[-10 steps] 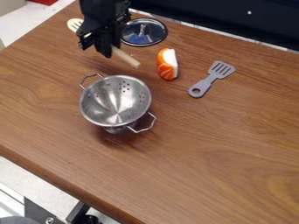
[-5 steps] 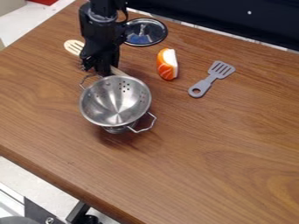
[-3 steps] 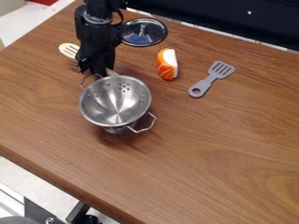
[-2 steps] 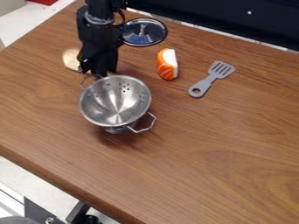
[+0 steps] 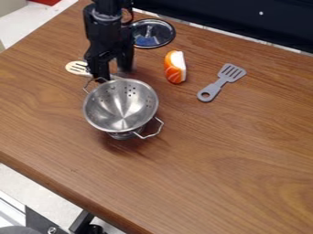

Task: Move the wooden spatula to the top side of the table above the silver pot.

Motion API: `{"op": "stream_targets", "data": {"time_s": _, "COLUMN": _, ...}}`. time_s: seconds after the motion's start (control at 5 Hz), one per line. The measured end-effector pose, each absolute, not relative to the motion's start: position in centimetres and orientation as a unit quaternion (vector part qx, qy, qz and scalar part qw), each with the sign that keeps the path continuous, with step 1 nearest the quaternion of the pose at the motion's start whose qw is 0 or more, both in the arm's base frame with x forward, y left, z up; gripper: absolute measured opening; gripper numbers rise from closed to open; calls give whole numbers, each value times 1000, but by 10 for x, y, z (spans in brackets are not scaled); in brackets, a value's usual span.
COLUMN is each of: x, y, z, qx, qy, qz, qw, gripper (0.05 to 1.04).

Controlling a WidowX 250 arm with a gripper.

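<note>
My gripper (image 5: 114, 74) is low at the upper left of the table, just above the silver pot's top rim, its two fingers spread open. The wooden spatula (image 5: 78, 68) has its slotted head on the table left of the gripper. Its handle runs rightward behind the near finger, mostly hidden by the gripper and close to the pot's rim. The silver pot (image 5: 112, 111), a colander with holes and two wire handles, stands left of the table's middle.
A glass lid (image 5: 161, 34) lies behind the gripper to the right. Right of the gripper are an orange and white toy piece (image 5: 173, 71) and a grey slotted spatula (image 5: 225, 78). A dark panel (image 5: 232, 20) borders the table's back edge.
The gripper has come down toward the pot with the wooden spatula and opened, letting it go. The spatula's head has dropped and the spatula lies at a flatter angle. The pot has not moved.
</note>
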State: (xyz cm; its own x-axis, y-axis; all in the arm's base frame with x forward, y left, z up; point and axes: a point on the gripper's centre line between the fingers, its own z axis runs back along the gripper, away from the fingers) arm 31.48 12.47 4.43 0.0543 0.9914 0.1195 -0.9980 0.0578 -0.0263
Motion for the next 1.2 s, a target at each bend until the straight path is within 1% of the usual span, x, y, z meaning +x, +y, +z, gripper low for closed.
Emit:
{"op": "stream_targets", "data": {"time_s": 0.2, "x": 312, "y": 125, "z": 44, "qx": 24, "qy": -41, "qz": 685, "qw": 727, "gripper": 999}}
{"op": "stream_targets", "data": {"time_s": 0.4, "x": 312, "y": 125, "z": 46, "qx": 12, "qy": -43, "qz": 661, "qw": 749, "gripper": 999}}
{"op": "stream_targets", "data": {"time_s": 0.6, "x": 313, "y": 122, "z": 65, "qx": -11, "qy": -56, "qz": 640, "qw": 766, "gripper": 999}}
{"op": "stream_targets", "data": {"time_s": 0.8, "x": 315, "y": 123, "z": 83, "qx": -27, "qy": -80, "qz": 625, "qw": 776, "gripper": 999}}
{"op": "stream_targets", "data": {"time_s": 1.0, "x": 311, "y": 121, "z": 101, "qx": -27, "qy": -90, "qz": 601, "qw": 794, "gripper": 999}}
{"op": "stream_targets", "data": {"time_s": 1.2, "x": 310, "y": 108, "z": 115, "qx": -28, "qy": -118, "qz": 532, "qw": 838, "gripper": 999}}
